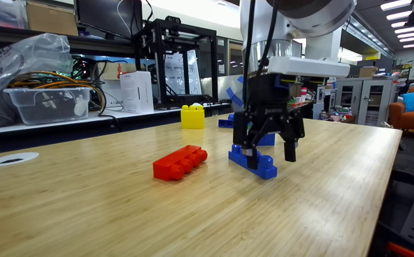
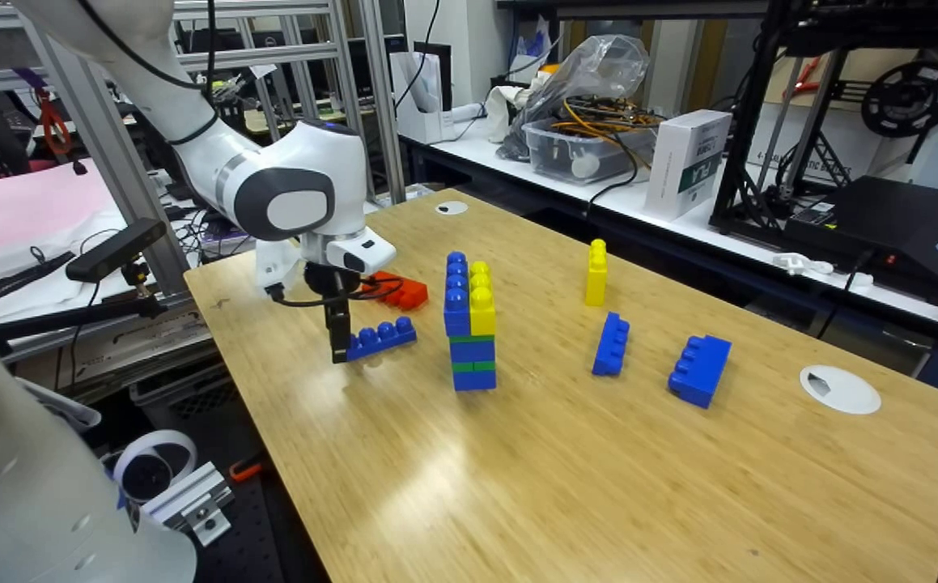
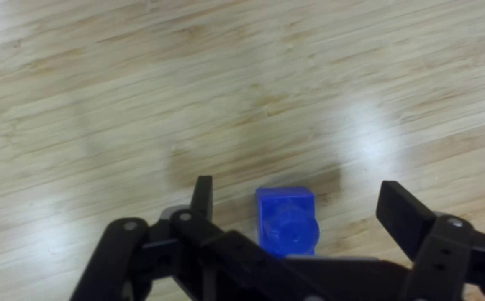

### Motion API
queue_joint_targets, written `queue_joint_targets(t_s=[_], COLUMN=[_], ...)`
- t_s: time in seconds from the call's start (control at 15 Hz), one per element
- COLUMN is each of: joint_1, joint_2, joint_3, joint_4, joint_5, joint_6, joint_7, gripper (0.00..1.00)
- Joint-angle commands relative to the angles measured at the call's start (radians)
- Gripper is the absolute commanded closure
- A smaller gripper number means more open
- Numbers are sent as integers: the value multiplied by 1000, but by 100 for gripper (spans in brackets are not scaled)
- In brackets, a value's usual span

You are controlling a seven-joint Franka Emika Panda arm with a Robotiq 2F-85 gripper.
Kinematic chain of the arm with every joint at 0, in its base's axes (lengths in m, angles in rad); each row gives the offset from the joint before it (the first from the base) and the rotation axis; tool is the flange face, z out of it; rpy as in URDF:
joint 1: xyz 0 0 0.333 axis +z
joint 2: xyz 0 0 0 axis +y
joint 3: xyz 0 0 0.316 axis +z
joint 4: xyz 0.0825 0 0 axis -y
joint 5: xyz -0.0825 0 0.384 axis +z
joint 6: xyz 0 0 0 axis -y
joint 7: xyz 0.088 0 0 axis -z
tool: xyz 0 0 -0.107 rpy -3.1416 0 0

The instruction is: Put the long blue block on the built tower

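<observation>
White and grey, the robot arm [image 2: 323, 158] reaches in from the left in an exterior view, and in both exterior views we see the black Robotiq gripper [image 1: 271, 158] low over the wooden table [image 2: 566, 470]. In the wrist view we find its fingers [image 3: 202, 196] spread apart, one to each side of an end of the long blue block [image 2: 384, 338], with gaps between. That block lies on the table, studs up, to the left of the built tower [image 2: 473, 351] and apart from it. Behind the block we spot the red brick [image 2: 405, 296], lying on its side. The tower shows blue and green in its lower layers, with blue studs and yellow studs side by side on top. Farther right we see the small yellow brick [image 2: 596, 283] standing studs up, a narrow blue brick [image 2: 609, 348], a wider blue brick [image 2: 703, 368] with its studs turned left, and a white disc [image 2: 849, 392].
</observation>
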Motion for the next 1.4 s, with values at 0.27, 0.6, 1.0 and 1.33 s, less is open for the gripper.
queue_joint_targets(t_s=[0.27,0.6,1.0,1.33], joint_1=[16,34,67,63], joint_2=[48,44,29,26], joint_3=[0,5,18,3], joint_4=[8,-5,-35,-54], joint_5=[-51,-126,-211,-273], joint_6=[70,86,105,144], joint_7=[96,149,214,247], gripper=[0,0,0,0])
